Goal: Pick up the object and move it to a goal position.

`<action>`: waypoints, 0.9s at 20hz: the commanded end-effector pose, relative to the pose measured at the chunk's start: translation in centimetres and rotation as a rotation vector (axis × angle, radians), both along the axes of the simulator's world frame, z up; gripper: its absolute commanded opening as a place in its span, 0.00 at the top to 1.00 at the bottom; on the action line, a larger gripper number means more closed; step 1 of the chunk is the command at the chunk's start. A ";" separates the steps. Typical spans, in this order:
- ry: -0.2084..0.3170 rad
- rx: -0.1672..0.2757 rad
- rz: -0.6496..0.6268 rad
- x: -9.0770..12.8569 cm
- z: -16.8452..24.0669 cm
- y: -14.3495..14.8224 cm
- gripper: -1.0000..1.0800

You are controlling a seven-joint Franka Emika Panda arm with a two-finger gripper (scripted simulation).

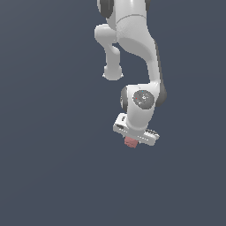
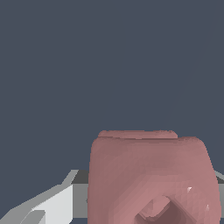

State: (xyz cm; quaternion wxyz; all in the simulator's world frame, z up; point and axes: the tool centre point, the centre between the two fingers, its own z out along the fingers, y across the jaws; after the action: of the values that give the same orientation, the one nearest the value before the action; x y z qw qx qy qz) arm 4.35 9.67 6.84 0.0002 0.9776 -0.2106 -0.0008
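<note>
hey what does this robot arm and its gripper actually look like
The arm is glossy white with rounded, bulbous links and dark grey bands at the joints. One joint has a round grey cap. The gripper has a flat white bar-shaped body with light grey fingers. No cables show.

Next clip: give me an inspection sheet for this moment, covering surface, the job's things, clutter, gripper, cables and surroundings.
Surface: plain dark grey-blue ground, even in tone, no marks seen.
Job's things: dusty-pink object directly under the gripper; in the wrist view it fills the near field, an angular dimple on the face towards the camera. No goal marker seen.
Clutter: nothing seen.
Gripper: gripper points down, a grey finger on each side of the object; whether the jaws press on it cannot be told.
Cables: nothing seen.
Surroundings: only the white arm above; nothing else seen.
</note>
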 end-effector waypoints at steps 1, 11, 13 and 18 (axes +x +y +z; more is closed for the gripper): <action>-0.002 0.000 0.000 0.0 1.8 -0.2 1.00; -0.002 0.000 0.000 0.0 12.4 -1.2 1.00; -0.002 0.000 0.000 0.0 14.8 -1.5 1.00; -0.002 0.000 -0.001 0.0 20.9 -2.1 1.00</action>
State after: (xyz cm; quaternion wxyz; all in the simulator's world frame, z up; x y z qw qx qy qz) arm 4.44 7.78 25.87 -0.0002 0.9775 -0.2109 0.0003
